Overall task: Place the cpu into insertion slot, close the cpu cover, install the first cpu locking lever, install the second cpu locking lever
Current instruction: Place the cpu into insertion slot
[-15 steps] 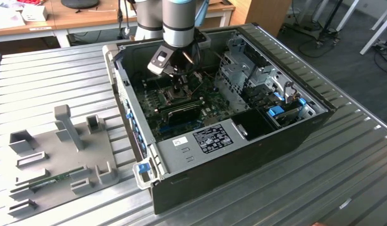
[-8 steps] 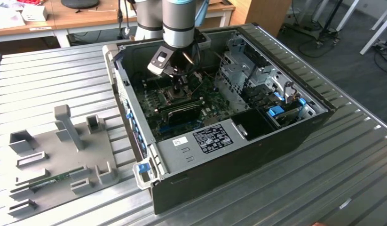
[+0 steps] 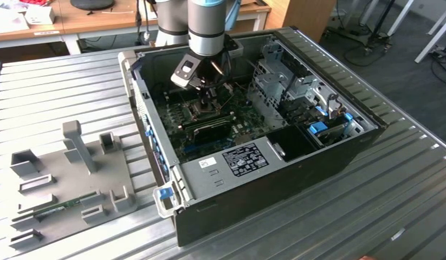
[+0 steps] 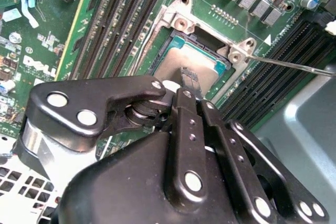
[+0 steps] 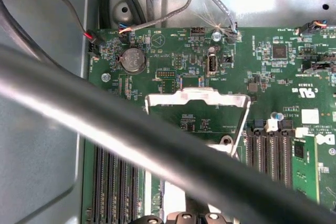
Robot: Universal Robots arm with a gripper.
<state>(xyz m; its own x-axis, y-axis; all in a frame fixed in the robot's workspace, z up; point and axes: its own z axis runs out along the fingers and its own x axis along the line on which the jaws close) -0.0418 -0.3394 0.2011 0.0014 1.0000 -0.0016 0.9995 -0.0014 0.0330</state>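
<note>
Jaws are seen pressed together, nothing pinched between them. In the second wrist view the gripper (image 4: 189,80) is held with its tip just above, perhaps touching, the near edge of the cpu (image 4: 185,56). The cpu is laid flat in the insertion slot (image 4: 174,22), squared within the silver rim. The cpu cover (image 5: 197,97) is found raised on its hinge in the first wrist view, with green board visible through its window. A thin locking lever (image 4: 289,64) is noted standing free beside the slot, not latched.

The arm (image 3: 206,27) is brought down near-vertical into the open computer case (image 3: 338,162), with the wrist low over the motherboard (image 3: 237,116).

Room is bounded by memory slots (image 4: 126,19) on one side of the socket and more on the other. A drive cage (image 3: 280,81) is set close on the exterior view's right, and the case wall on its left. A dark cable (image 5: 105,124) is slung across the first wrist view.
</note>
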